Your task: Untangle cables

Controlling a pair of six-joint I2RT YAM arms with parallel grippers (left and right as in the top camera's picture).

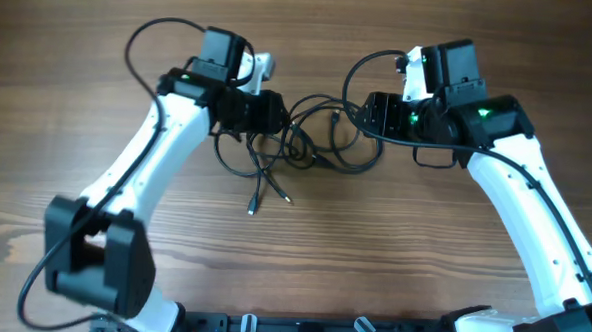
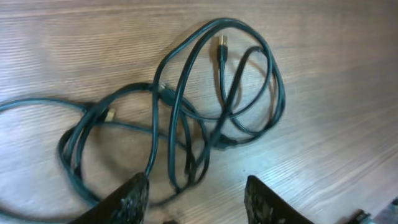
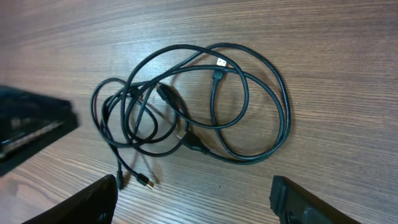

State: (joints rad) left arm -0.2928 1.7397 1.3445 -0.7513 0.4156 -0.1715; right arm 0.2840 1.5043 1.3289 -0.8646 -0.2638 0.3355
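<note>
The black cables [image 3: 186, 135] lay in one overlapping tangle on the wooden worktop [image 1: 372, 249], with the left end effector [image 2: 199, 202] half open and the right end effector [image 3: 196, 202] spread wide, both empty, so no untangling seemed done.

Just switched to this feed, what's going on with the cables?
A tangled pile of thin black cables lies on the wooden table. The left gripper hangs open over it, strands lying below its fingers; the right gripper hangs open over the pile's other side. Nothing is gripped, nothing untangled yet.
</note>
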